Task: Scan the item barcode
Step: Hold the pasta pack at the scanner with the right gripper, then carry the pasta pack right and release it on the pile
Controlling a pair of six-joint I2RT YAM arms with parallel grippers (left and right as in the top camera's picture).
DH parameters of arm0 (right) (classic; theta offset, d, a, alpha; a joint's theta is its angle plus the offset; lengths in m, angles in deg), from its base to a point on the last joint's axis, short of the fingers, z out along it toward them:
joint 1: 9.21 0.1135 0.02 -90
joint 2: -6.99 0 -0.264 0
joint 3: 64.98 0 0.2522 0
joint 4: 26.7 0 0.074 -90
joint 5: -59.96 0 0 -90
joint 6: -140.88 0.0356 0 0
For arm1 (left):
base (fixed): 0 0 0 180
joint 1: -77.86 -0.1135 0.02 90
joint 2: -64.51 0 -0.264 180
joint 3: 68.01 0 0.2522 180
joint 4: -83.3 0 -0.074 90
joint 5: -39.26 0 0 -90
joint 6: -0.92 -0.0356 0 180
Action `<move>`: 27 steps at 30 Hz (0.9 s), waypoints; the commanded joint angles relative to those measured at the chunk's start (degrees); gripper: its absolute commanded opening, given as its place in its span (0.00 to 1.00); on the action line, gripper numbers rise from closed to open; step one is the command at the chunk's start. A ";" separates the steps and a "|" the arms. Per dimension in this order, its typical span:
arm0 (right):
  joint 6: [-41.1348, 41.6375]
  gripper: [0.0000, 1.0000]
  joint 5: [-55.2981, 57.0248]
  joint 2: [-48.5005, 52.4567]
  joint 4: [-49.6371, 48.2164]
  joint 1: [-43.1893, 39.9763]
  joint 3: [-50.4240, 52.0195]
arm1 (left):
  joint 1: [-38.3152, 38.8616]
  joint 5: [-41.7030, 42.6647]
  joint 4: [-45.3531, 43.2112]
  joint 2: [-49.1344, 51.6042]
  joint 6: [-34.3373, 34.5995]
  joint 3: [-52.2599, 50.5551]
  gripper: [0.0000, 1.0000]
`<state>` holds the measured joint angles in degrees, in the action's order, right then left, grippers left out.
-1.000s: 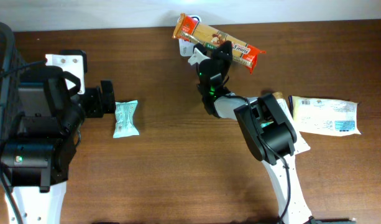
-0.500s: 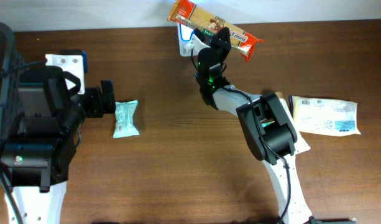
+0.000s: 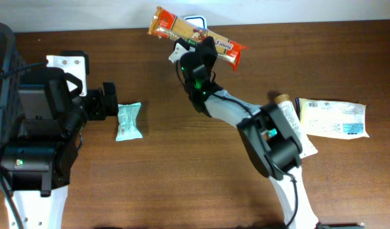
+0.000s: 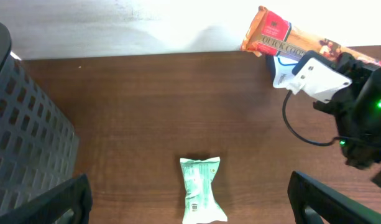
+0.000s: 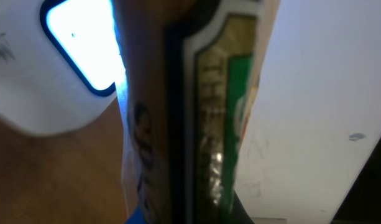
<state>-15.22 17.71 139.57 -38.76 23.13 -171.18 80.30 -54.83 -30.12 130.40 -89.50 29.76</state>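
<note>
A long orange and red pasta packet (image 3: 195, 37) hangs over the table's far edge, tilted, with my right gripper (image 3: 204, 52) shut on its middle. In the right wrist view the packet (image 5: 196, 112) fills the middle of the frame. Just behind it sits the white scanner (image 5: 47, 93) with its lit window (image 5: 78, 50); the same glow (image 3: 195, 19) shows in the overhead view. My left gripper (image 4: 190, 205) stands wide open at the left, high up near a small green packet (image 4: 202, 190), touching nothing. That green packet (image 3: 128, 121) lies flat on the wood.
A black mesh basket (image 4: 22, 130) stands at the far left. A white, blue and yellow pouch (image 3: 334, 118) lies at the right, near the right arm's elbow. The table's back edge meets a white wall (image 4: 115, 25).
My right gripper has carried the pasta packet leftward along the back edge, over the scanner's lit window. The left arm and the green packet have not moved.
</note>
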 commanded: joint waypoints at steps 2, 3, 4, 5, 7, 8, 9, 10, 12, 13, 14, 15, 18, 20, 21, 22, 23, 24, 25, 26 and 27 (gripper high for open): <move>24.28 0.04 -8.15 -18.38 21.42 2.86 -2.71 | -0.11 -0.42 -0.17 -0.35 -0.70 0.31 0.99; 31.63 0.04 -12.09 -21.86 29.59 3.06 -2.71 | -0.11 -0.42 -0.17 -0.35 -0.68 0.31 0.99; 39.23 0.04 -17.75 -25.75 37.44 3.06 -2.71 | -0.11 -0.42 -0.17 -0.35 -0.68 0.31 0.99; 45.62 0.04 -24.30 -28.96 43.95 2.60 -2.71 | -0.11 -0.42 -0.17 -0.35 -0.70 0.31 0.99; 56.94 0.04 -40.15 -35.34 55.17 0.50 -2.71 | -0.11 -0.42 -0.17 -0.35 -0.70 0.31 0.99; 61.02 0.04 -45.05 -37.73 59.45 -0.76 -2.73 | -0.11 -0.42 -0.17 -0.35 -0.70 0.31 0.99; 63.98 0.04 -47.69 -39.45 63.01 -1.97 -2.71 | -0.11 -0.42 -0.17 -0.35 -0.70 0.31 0.99; 68.02 0.04 -49.94 -41.94 68.26 -4.17 -2.71 | -0.11 -0.42 -0.17 -0.35 -0.70 0.31 0.99; 71.14 0.04 -50.53 -45.55 80.28 -10.82 -2.71 | -0.11 -0.42 -0.17 -0.35 -0.68 0.31 0.99; 71.14 0.04 -50.53 -45.90 82.88 -12.57 -2.71 | -0.11 -0.42 -0.17 -0.35 -0.68 0.31 0.99; 71.12 0.04 -50.03 -46.01 87.32 -16.06 -2.71 | -0.11 -0.42 -0.17 -0.35 -0.68 0.31 0.99; 71.10 0.04 -46.95 -45.29 94.16 -21.24 -2.58 | -0.11 -0.42 -0.17 -0.35 -0.68 0.31 0.99; 70.99 0.04 -35.80 -41.38 105.81 -32.26 -0.07 | -0.11 -0.42 -0.17 -0.35 -0.70 0.31 0.99; 67.52 0.04 -27.69 -38.27 105.79 -35.95 3.02 | -0.11 -0.42 -0.17 -0.35 -0.70 0.31 0.99; 64.00 0.04 -27.39 -36.63 104.69 -36.70 3.93 | -0.11 -0.42 -0.17 -0.35 -0.68 0.31 0.99; 61.72 0.04 -27.34 -34.18 103.56 -37.20 4.13 | -0.11 -0.42 -0.17 -0.35 -0.68 0.31 0.99; 60.39 0.04 -26.64 -31.58 102.12 -37.35 4.13 | -0.11 -0.42 -0.17 -0.35 -0.68 0.31 0.99; 60.33 0.04 -23.12 -27.98 100.19 -37.33 4.13 | -0.11 -0.42 -0.17 -0.35 -0.70 0.31 0.99; 60.35 0.05 -19.08 -23.85 99.06 -37.35 4.13 | -0.11 -0.42 -0.17 -0.35 -0.68 0.31 0.99; 60.39 0.04 -16.48 -21.62 99.06 -37.35 4.13 | -0.11 -0.42 -0.17 -0.35 -0.70 0.31 0.99; 60.54 0.04 -14.21 -19.47 99.14 -37.35 4.13 | -0.11 -0.42 -0.17 -0.35 -0.70 0.31 0.99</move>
<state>45.72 -6.38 117.47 60.09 -14.05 -166.57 80.30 -54.83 -30.06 130.40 -89.50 29.76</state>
